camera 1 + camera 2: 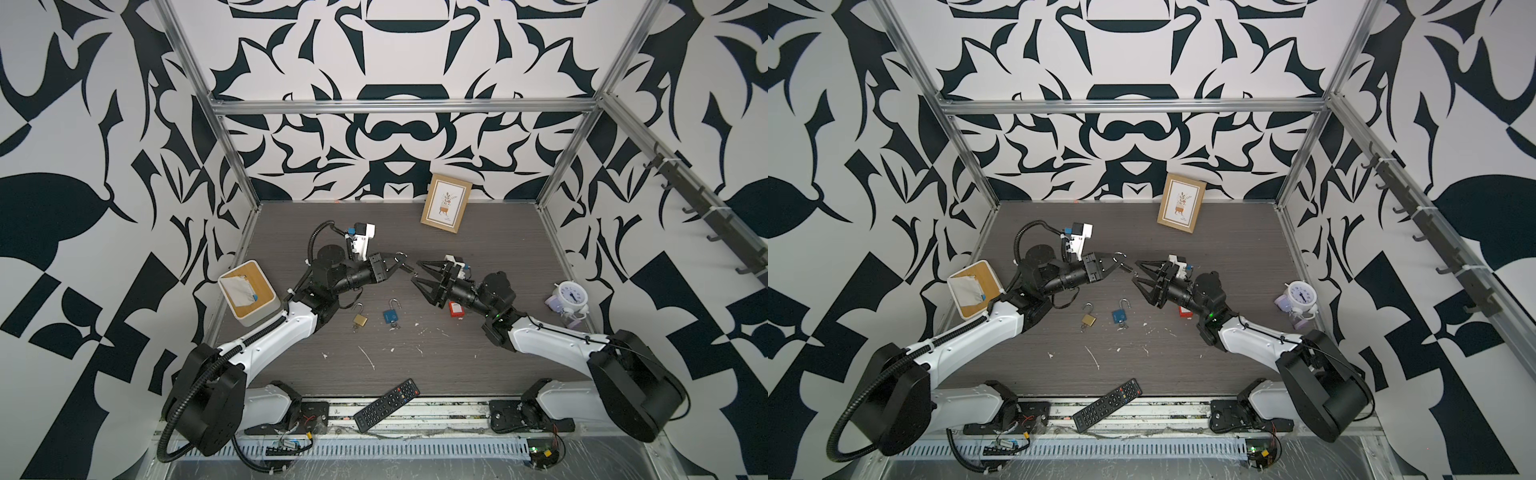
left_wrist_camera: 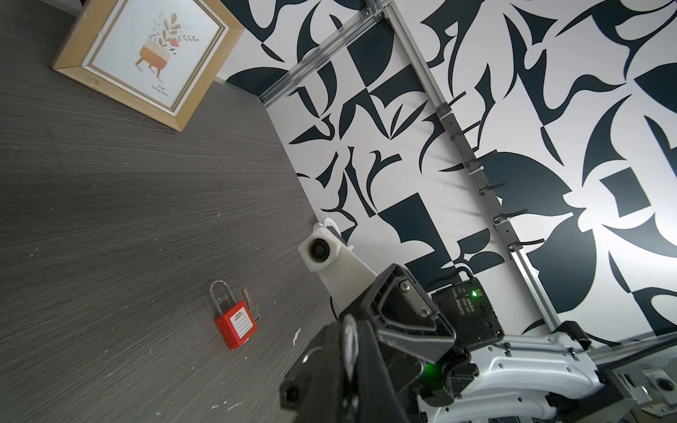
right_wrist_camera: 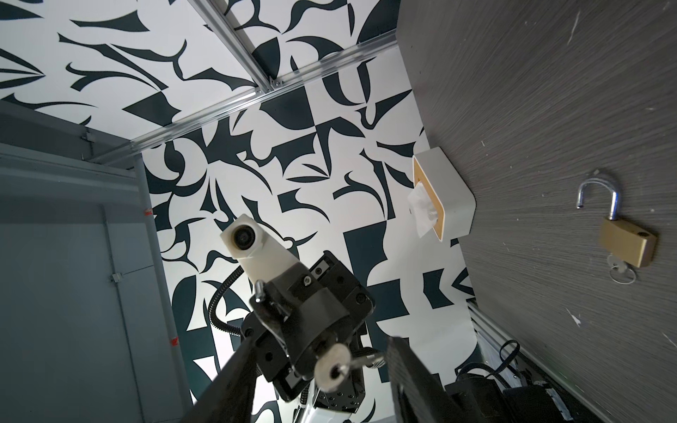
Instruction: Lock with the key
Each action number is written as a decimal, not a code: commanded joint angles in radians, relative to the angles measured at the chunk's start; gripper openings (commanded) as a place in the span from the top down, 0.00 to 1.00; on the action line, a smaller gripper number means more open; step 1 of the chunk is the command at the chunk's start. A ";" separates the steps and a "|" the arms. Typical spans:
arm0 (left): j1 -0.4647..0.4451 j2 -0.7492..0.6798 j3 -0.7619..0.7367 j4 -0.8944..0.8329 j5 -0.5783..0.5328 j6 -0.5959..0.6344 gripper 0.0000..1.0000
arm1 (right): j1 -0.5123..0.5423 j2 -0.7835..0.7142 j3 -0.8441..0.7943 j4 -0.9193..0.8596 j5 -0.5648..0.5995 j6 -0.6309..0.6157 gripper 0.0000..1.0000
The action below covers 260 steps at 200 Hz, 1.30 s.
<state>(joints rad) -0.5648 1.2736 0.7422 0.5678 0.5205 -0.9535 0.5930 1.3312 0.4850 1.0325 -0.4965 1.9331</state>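
Observation:
My left gripper (image 1: 404,266) (image 1: 1121,262) is shut on a dark padlock (image 1: 401,257) (image 1: 1120,255) and holds it in the air over the middle of the table. In the left wrist view its silver shackle (image 2: 350,335) shows between the shut fingers (image 2: 322,366). A silver key (image 1: 414,274) (image 1: 1133,272) sticks out of the padlock toward the right arm. My right gripper (image 1: 415,272) (image 1: 1134,272) (image 3: 322,370) is open, its fingers (image 3: 410,366) on either side of the key's round head (image 3: 332,369). Neither finger visibly touches the key.
On the table lie a brass padlock (image 1: 360,319) (image 3: 628,243) and a blue padlock (image 1: 390,316), both with open shackles, and a red padlock (image 1: 456,309) (image 2: 236,326). A tissue box (image 1: 248,293), picture frame (image 1: 446,203), clock (image 1: 571,293) and remote (image 1: 386,405) stand around the edges.

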 commanded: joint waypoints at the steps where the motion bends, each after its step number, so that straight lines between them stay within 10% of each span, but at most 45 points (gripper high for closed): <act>1: 0.001 -0.006 0.001 0.063 0.021 -0.010 1.00 | 0.022 0.020 0.033 0.109 0.019 0.024 0.44; 260: -0.004 0.030 -0.071 0.103 0.046 -0.034 1.00 | 0.062 0.142 0.056 0.331 0.061 0.082 0.82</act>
<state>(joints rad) -0.5659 1.3033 0.6922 0.6624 0.5728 -0.9966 0.6456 1.4990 0.5152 1.2629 -0.4065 2.0220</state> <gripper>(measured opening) 0.071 0.193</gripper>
